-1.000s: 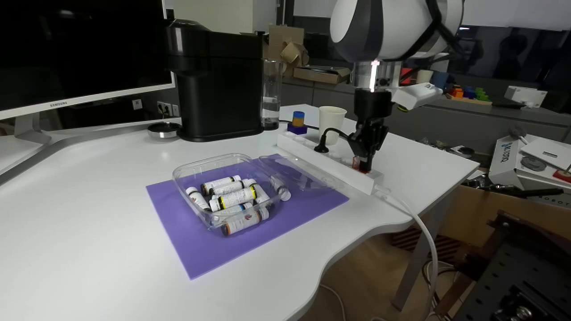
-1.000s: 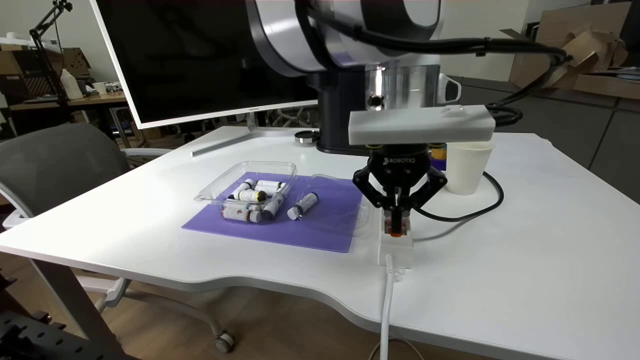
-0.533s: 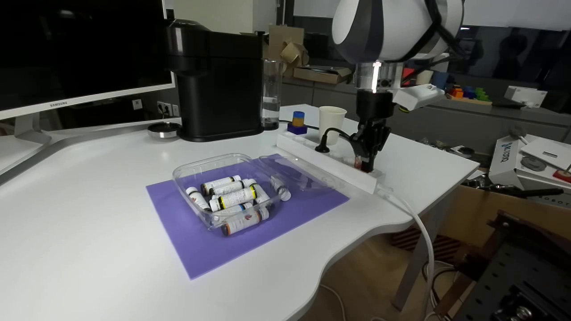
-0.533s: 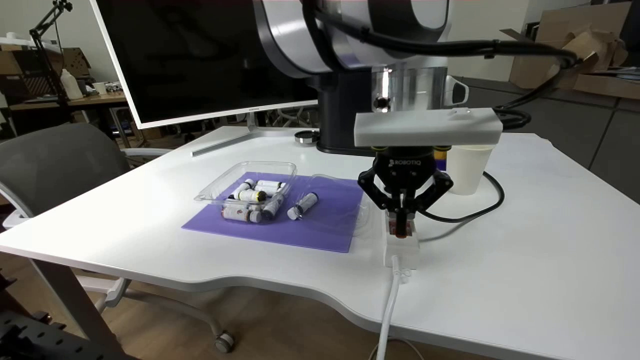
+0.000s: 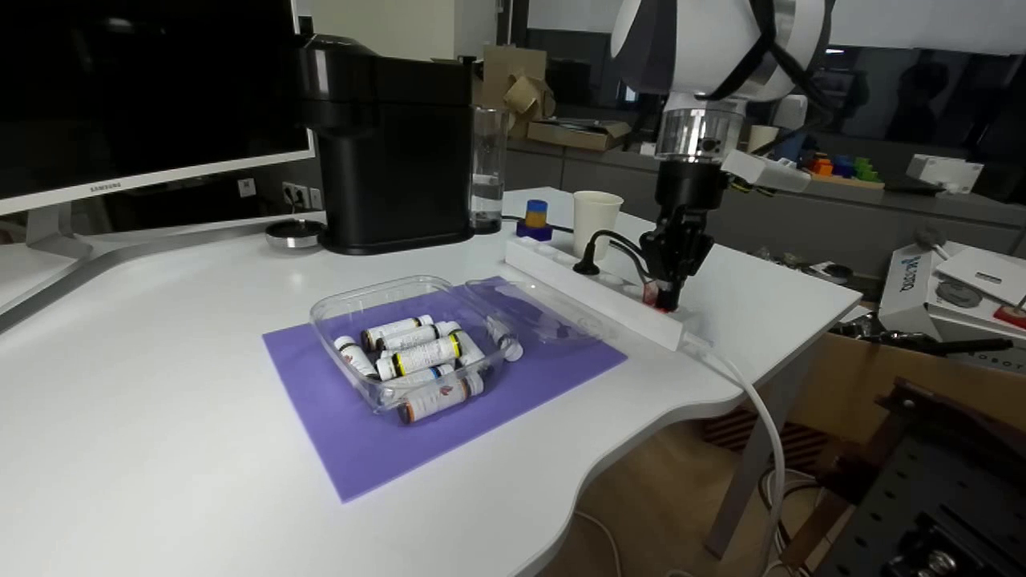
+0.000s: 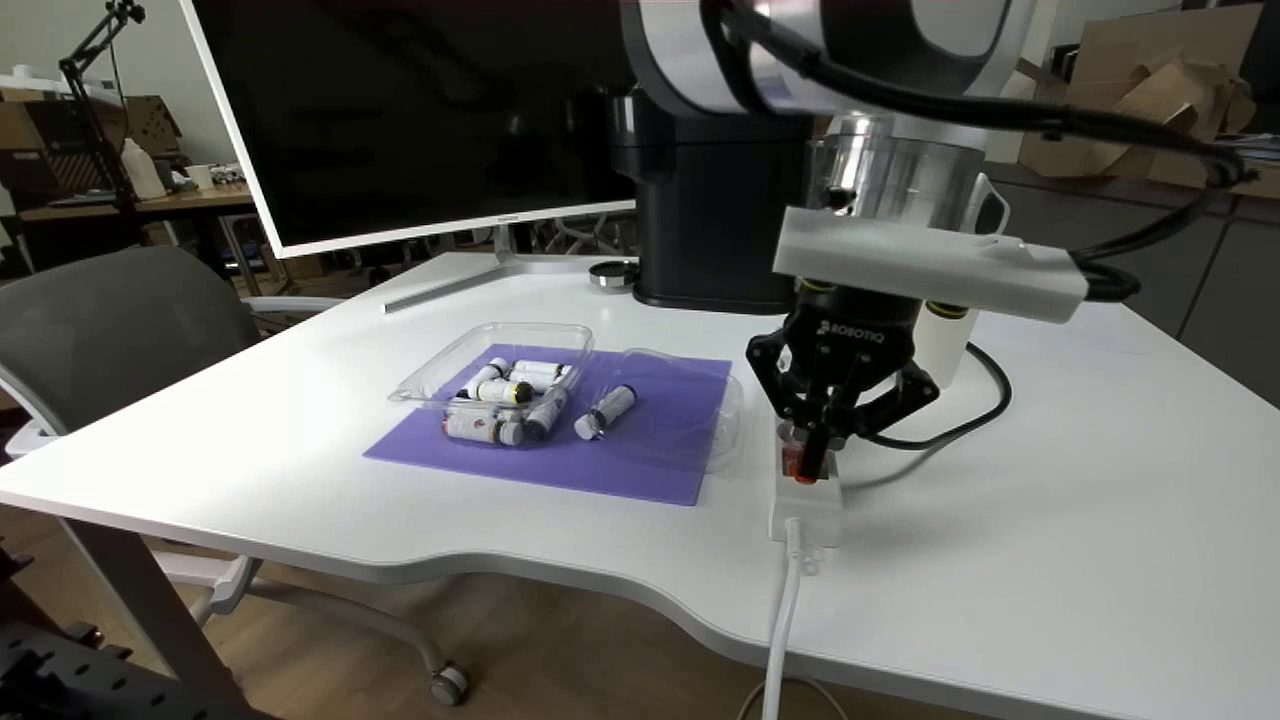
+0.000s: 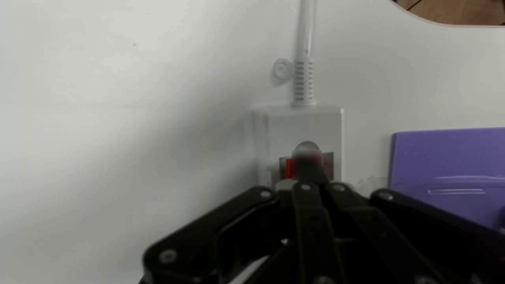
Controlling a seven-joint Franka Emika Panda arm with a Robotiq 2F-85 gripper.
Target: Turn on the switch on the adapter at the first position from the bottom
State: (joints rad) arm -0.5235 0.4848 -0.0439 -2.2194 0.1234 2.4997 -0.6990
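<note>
The adapter (image 5: 597, 298) is a long white strip flat on the table, and its cord end shows in the wrist view (image 7: 303, 127). My gripper (image 7: 309, 173) is shut with nothing visible between its fingers. Its fingertips stand on the orange-red switch (image 7: 288, 169) nearest the white cord (image 7: 305, 31), covering most of it. In an exterior view the gripper (image 6: 814, 468) leans sideways, with red of the switch (image 6: 791, 461) beside the tip. A black plug (image 5: 587, 263) sits farther along the adapter. The other switches are hidden or too small to tell.
A white cup (image 5: 596, 220) and small coloured blocks (image 5: 535, 223) stand beside the far half of the adapter. A purple mat (image 5: 361, 449) with a clear tray (image 6: 490, 326) of small bottles lies alongside. A black coffee machine (image 5: 401, 160) stands behind. The black plug cable loops near the gripper.
My gripper has shifted right in both exterior views and now leans sideways. The adapter has shifted slightly. The switch now shows brighter red beside the fingertip than half a second ago.
</note>
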